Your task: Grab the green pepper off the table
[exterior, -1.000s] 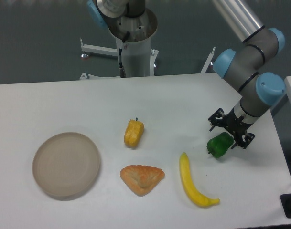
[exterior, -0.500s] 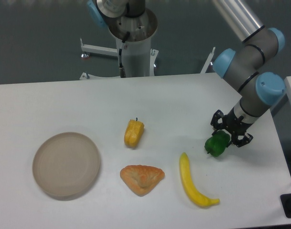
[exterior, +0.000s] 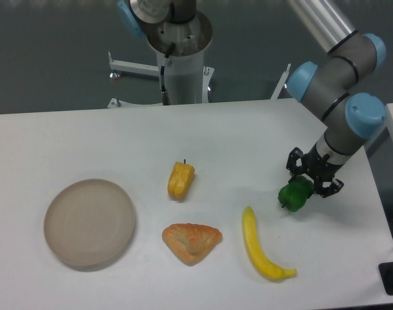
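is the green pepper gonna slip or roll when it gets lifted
The green pepper looks glossy and lumpy, so it may well slip or twist between the end effector fingers. Its rounded shape suggests it would roll on the table if dropped. It seems stiff, probably light.

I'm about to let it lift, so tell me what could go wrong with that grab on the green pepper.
1. The gripper seems shut on only the upper right part of the green pepper; most of it hangs out lower left, so the glossy, lumpy toy could slip or twist out.
2. The banana lies just below; a dropped pepper might roll into it on the table.
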`<action>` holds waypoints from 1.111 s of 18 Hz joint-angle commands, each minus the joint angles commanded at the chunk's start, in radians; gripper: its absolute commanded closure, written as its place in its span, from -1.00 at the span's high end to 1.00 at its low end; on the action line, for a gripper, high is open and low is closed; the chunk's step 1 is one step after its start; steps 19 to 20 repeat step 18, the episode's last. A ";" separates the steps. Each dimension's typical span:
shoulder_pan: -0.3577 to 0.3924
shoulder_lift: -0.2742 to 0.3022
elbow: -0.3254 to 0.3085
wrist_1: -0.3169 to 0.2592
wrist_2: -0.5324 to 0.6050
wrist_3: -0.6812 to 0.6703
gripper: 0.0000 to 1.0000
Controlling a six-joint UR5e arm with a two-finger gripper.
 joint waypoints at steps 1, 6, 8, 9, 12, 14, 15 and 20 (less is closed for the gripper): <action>-0.020 0.014 -0.002 -0.002 0.014 -0.008 -0.35; -0.057 0.089 -0.018 0.006 0.045 -0.015 -0.35; -0.063 0.107 -0.020 0.012 0.060 -0.014 -0.35; -0.078 0.114 -0.021 0.014 0.077 -0.014 -0.35; -0.103 0.121 -0.018 0.014 0.120 -0.012 -0.35; -0.115 0.126 -0.017 0.021 0.135 -0.012 -0.35; -0.121 0.126 -0.017 0.034 0.149 -0.011 -0.35; -0.123 0.123 -0.018 0.058 0.164 -0.011 -0.35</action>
